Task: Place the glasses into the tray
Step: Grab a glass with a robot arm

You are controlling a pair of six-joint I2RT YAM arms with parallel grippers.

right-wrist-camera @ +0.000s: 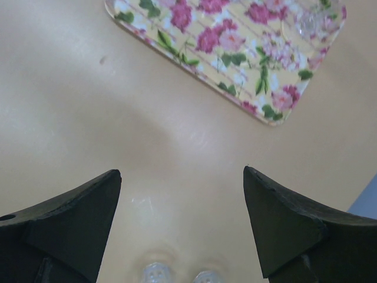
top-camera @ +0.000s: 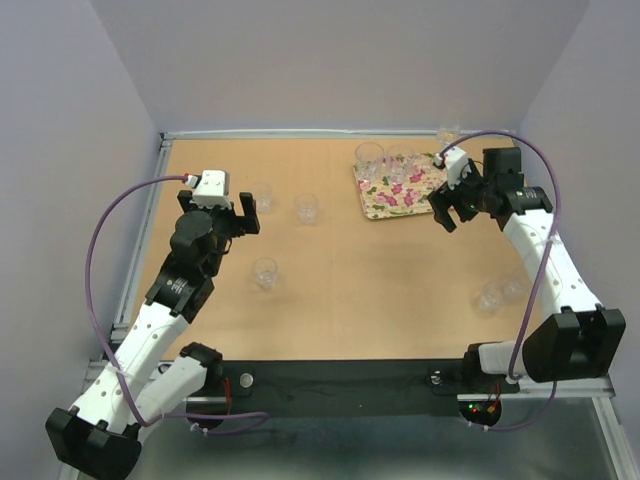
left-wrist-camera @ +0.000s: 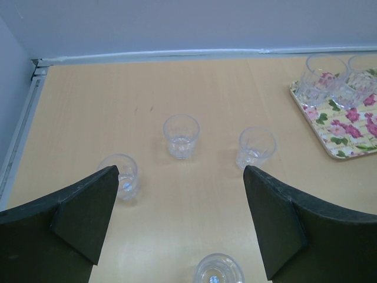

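Both empty. Left gripper [top-camera: 240, 213] spread wide toward table's left edge, four loose glasses [top-camera: 264, 271] around it. Right gripper [top-camera: 447, 210] wide, beside tray [top-camera: 395, 203] near far right corner. Straddle one tumbler squarely, close gently, lift upright, clear of neighbours.

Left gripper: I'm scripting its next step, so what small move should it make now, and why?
Probably lower the left gripper toward the nearest glass. Its jaws stand open and empty, that glass stands on the table low between the fingers, and it is not yet in the tray.
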